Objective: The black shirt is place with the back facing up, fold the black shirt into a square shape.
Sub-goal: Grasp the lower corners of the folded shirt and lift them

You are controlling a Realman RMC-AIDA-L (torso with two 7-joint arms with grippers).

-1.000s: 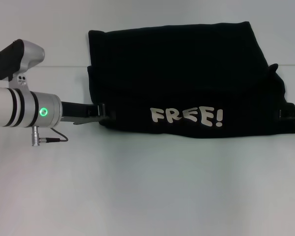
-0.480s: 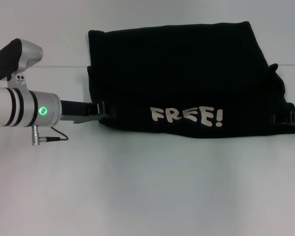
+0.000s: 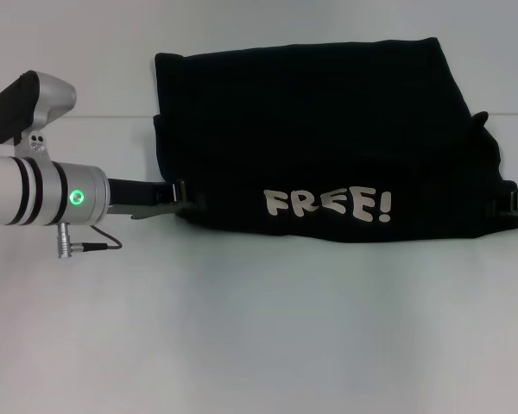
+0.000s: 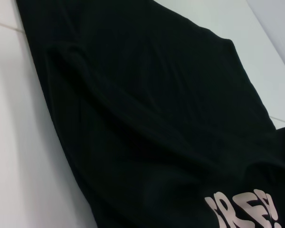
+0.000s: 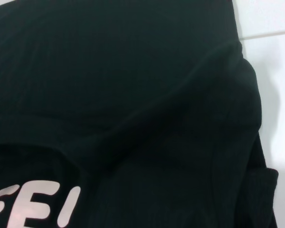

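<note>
The black shirt (image 3: 328, 138) lies crosswise between us: left end effector (image 3: 183, 197) at nine o'clock, right end effector (image 3: 511, 203) at three; we cannot tell either's grip.

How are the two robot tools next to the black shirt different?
The left tool reaches in from a long silver arm in full view; the right tool barely peeks in at the picture's edge. The left tool sits nearer the FREE! lettering. Both touch the near edge of the black shirt.
</note>
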